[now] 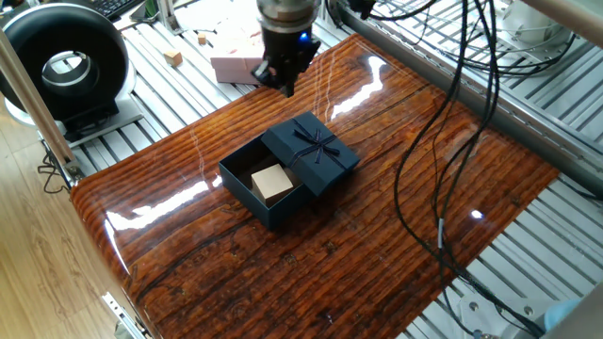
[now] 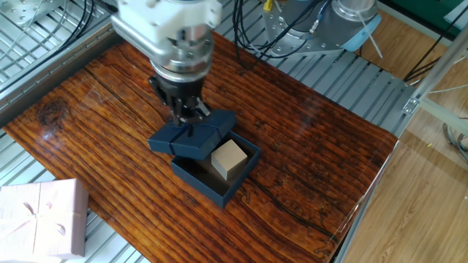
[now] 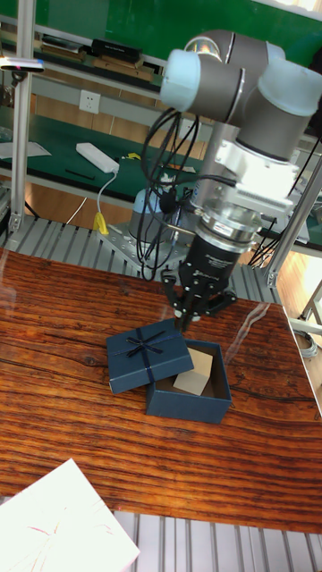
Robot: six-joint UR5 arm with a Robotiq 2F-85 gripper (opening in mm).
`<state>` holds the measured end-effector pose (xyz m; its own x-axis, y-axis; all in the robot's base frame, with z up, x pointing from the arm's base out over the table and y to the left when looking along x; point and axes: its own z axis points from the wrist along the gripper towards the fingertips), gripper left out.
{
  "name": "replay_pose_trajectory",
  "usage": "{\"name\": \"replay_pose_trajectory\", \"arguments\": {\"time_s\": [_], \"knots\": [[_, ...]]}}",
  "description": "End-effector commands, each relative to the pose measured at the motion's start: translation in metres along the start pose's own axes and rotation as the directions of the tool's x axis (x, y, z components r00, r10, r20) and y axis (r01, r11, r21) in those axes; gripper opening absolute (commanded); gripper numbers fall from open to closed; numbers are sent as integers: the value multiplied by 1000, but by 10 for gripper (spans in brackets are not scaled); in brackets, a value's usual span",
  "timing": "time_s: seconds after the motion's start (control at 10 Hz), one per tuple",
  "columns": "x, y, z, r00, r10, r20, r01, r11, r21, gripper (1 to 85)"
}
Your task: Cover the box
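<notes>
The box (image 1: 267, 193) sits mid-table (image 1: 377, 235), open, a tan block (image 1: 271, 182) inside, its bow-topped lid (image 1: 311, 153) resting askew over the far corner. Above the lid hangs the end effector (image 3: 197, 315), fingers nearly closed and empty. It should grip the lid squarely, lift, then centre it. The other fixed views show the pink box (image 2: 40, 219).
</notes>
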<state>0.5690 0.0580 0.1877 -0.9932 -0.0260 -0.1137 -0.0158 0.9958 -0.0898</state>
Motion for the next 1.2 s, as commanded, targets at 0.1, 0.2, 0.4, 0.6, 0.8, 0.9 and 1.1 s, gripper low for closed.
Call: {"name": "replay_pose_trajectory", "arguments": {"time_s": [0.1,0.2,0.4,0.6,0.8,0.9,1.1], "knots": [[-4,30,-5,1000,-11,26,11,1000,5,227],[-2,39,1,1000,-11,26,11,1000,2,303],[12,44,19,999,-30,11,30,999,23,323],[25,38,26,998,-42,-38,44,997,68,327],[30,33,33,997,-68,-40,72,993,95,357],[30,36,36,997,-75,-34,77,993,87,427],[21,39,44,999,-53,4,53,996,75,513]]}}
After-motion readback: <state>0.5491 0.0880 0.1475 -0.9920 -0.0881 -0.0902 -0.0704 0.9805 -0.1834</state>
